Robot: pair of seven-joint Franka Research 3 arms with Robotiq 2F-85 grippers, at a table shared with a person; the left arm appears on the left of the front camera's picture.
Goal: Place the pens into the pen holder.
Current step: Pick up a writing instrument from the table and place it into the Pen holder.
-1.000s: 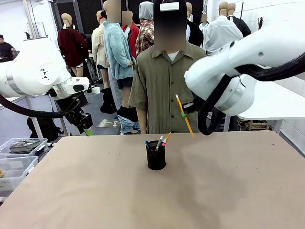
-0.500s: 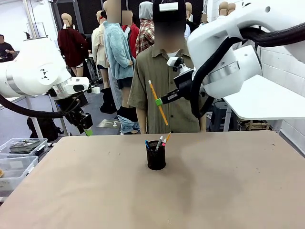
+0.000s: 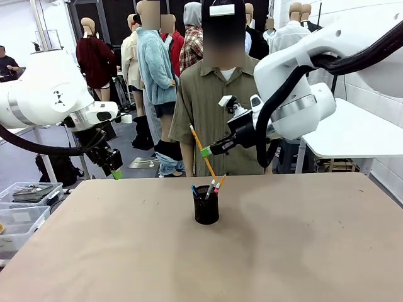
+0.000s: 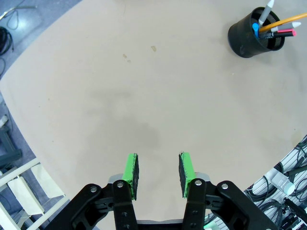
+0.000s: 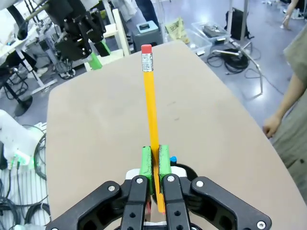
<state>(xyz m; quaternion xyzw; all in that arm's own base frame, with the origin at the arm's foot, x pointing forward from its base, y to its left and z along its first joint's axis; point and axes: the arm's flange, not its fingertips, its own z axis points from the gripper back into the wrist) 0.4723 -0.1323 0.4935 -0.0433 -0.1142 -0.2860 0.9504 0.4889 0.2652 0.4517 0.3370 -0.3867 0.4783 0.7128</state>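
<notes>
The step in hand looks like the delivery of the last loose pencil: the right hand (image 3: 206,151) is clamped on a yellow-orange pencil (image 3: 202,150), its green pads pinching the shaft near the lower end in the right wrist view, eraser end up and away from the wrist. From the front the pencil hangs tilted in the air, its lower tip just above and slightly behind the rim of the pen holder (image 3: 206,205), which stands on the worktop (image 3: 283,251) near the middle, in front of the person at the far side. The holder already carries several pens (image 4: 273,26), among them a blue one, a white-silver one, an orange one and one with a pink-red end. The left hand (image 4: 158,172) hangs over bare worktop well apart from the holder, its pads parted with nothing between them. The next move, as I judge it, calls for lining the tip up over the free part of the opening, lowering until the tip is inside the mesh wall, then letting go; the pens leaning in the cup could deflect it
</notes>
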